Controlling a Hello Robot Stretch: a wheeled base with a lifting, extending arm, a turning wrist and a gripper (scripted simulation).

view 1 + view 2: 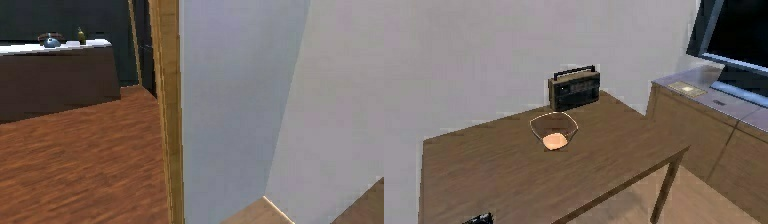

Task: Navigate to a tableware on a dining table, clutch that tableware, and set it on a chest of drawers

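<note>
Stretch: Wooden bench (474, 170) top comes first, running right up to the arm side view's bottom edge. At that edge sits a small dark shape (479, 218) that I cannot make out.

Operator: And the tableware?

Stretch: It is a bowl (554, 133), upright near the middle of the bench. It stands just in front of a dark radio (576, 88), apart from it. The rim is thin and brownish, the wall pale, the bottom orange.

Operator: How will it handle?

Stretch: My guess is light, stiff and smooth, and breakable if it is glass or glazed ware. A thin, slick wall slips easily, and too much force could chip it. I would take it at the rim on the near side, one finger inside and one outside, coming from above. Then I would lift straight up so it doesn't knock the radio.

Operator: What about your claw?

Stretch: I cannot tell how my claw stands from these pictures.

Operator: Where does the bowl go?

Stretch: At the arm side view's right a low cabinet (714, 140) stands near the bench's corner, under a dark screen (734, 35). It may be the chest of drawers, though I can't make out drawers for sure. Ahead, the forward view gives me a wooden door frame (168, 110), a white wall (240, 100) and wood floor (70, 170). I judge the grasp comes first, and the carry looks short.
</note>
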